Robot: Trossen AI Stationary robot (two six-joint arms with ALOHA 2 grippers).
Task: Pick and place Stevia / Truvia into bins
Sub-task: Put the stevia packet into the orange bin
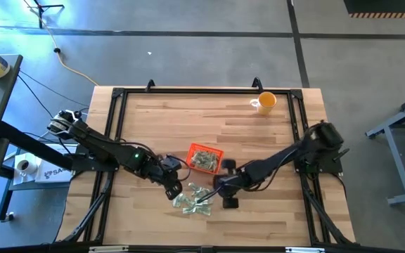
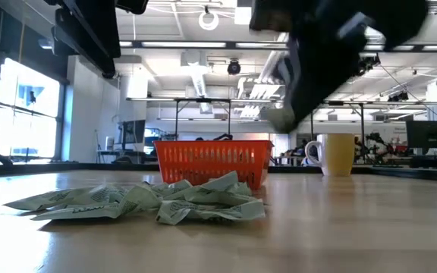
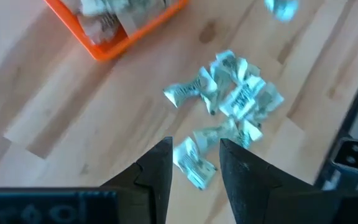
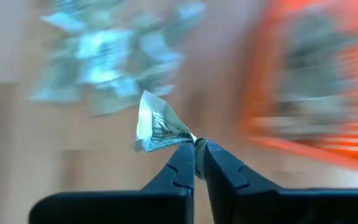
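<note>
Two dark, near-black jointed arms. Left arm [image 1: 111, 151]: slim matte links, a small green indicator light near the wrist, and a black bundle of cabling at its base end. Right arm [image 1: 287, 158]: the same dark links, rising from a bulky rounded base housing. Left gripper [image 3: 194, 168]: two black tapering fingers [image 3: 157, 171] on a flat black body. Right gripper [image 4: 196, 152]: two smooth, narrow black fingers [image 4: 182, 168] of glossy plastic.
</note>
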